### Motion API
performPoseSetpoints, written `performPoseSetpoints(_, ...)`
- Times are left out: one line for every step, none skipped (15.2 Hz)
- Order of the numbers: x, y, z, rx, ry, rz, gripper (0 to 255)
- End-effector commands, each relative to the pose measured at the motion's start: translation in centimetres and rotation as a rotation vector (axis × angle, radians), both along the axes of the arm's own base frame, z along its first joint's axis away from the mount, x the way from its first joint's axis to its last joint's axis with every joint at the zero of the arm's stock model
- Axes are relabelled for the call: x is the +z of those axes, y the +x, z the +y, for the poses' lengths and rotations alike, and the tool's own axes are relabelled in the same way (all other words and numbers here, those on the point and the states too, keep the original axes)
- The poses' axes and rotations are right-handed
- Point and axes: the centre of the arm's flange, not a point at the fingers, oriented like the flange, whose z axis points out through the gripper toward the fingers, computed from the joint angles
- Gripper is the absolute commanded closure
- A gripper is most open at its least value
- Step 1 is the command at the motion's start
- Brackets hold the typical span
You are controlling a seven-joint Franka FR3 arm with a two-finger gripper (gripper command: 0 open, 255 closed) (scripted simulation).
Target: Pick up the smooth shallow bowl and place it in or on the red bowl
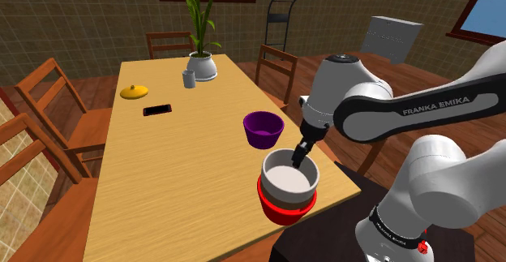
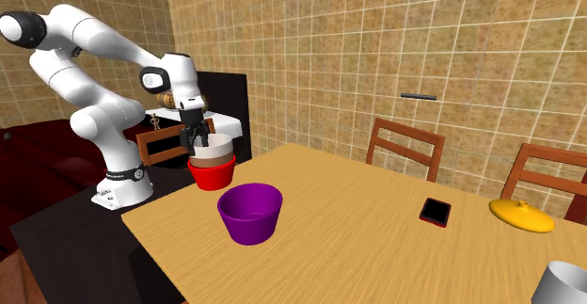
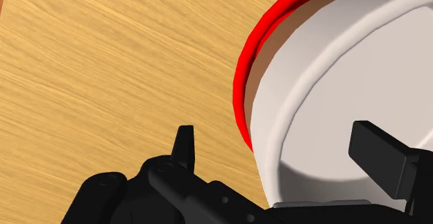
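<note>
A pale, smooth shallow bowl (image 1: 288,175) (image 2: 218,146) (image 3: 333,98) sits nested in the red bowl (image 1: 284,209) (image 2: 212,173) (image 3: 244,84) near the wooden table's corner by the stand. My black gripper (image 1: 300,159) (image 2: 198,142) (image 3: 281,150) hangs just over the pale bowl's rim on the stand's side. Its fingers stand apart: one is inside the bowl, the other outside its wall, and neither presses on it. The gripper is open and holds nothing.
A purple bowl (image 1: 263,128) (image 2: 250,213) stands close beside the stacked bowls. Farther along the table (image 1: 162,171) lie a dark phone (image 1: 157,109), a yellow lid (image 1: 135,92), a grey cup (image 1: 189,79) and a potted plant (image 1: 202,64). Wooden chairs (image 1: 49,114) ring the table.
</note>
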Motion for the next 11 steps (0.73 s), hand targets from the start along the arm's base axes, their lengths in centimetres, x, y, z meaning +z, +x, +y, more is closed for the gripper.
performPoseSetpoints(1.9,-0.1,0.0,0.0,0.0,0.002,0)
performPoseSetpoints(3.2,-0.2,0.0,0.0,0.0,0.002,0)
performPoseSetpoints(4.2,-0.3,0.1,0.0,0.0,0.002,0)
performPoseSetpoints(4.2,-0.3,0.1,0.0,0.0,0.002,0)
performPoseSetpoints(4.2,-0.3,0.1,0.0,0.0,0.002,0)
performPoseSetpoints(4.2,-0.3,0.1,0.0,0.0,0.002,0)
performPoseSetpoints(4.2,-0.3,0.1,0.0,0.0,0.002,0)
performPoseSetpoints(4.2,-0.3,0.1,0.0,0.0,0.002,0)
performPoseSetpoints(4.2,-0.3,0.1,0.0,0.0,0.002,0)
performPoseSetpoints(4.2,-0.3,0.1,0.0,0.0,0.002,0)
performPoseSetpoints(4.2,-0.3,0.1,0.0,0.0,0.002,0)
